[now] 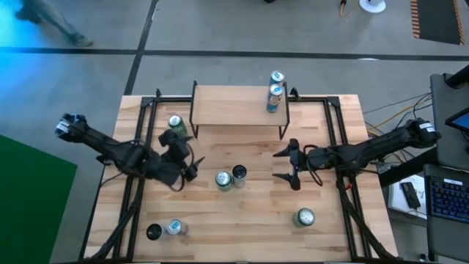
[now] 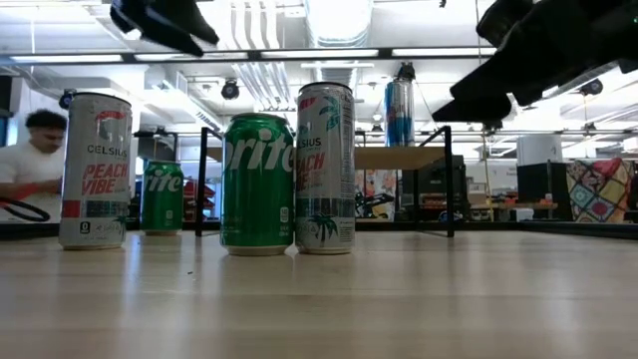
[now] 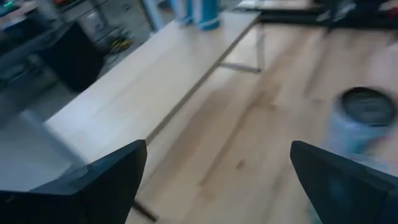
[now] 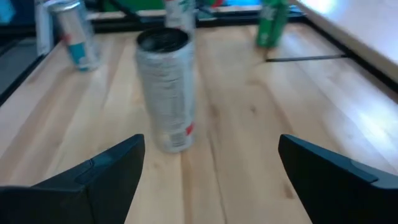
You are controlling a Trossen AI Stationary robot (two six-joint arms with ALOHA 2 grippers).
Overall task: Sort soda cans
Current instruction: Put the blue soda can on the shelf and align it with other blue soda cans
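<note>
The table is pale blond wood with fine grain, framed by thin black rails. A green can carries white lettering; the can touching it is silver-white with pink-red script and teal palm trees. Another silver-white can shows red lettering over a red band. Two cans on the raised wooden shelf look blue and silver. Both arms are black.

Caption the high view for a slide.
Both open pincers, left and right, flank two upright cans mid-table; two more stand on the shelf.
</note>
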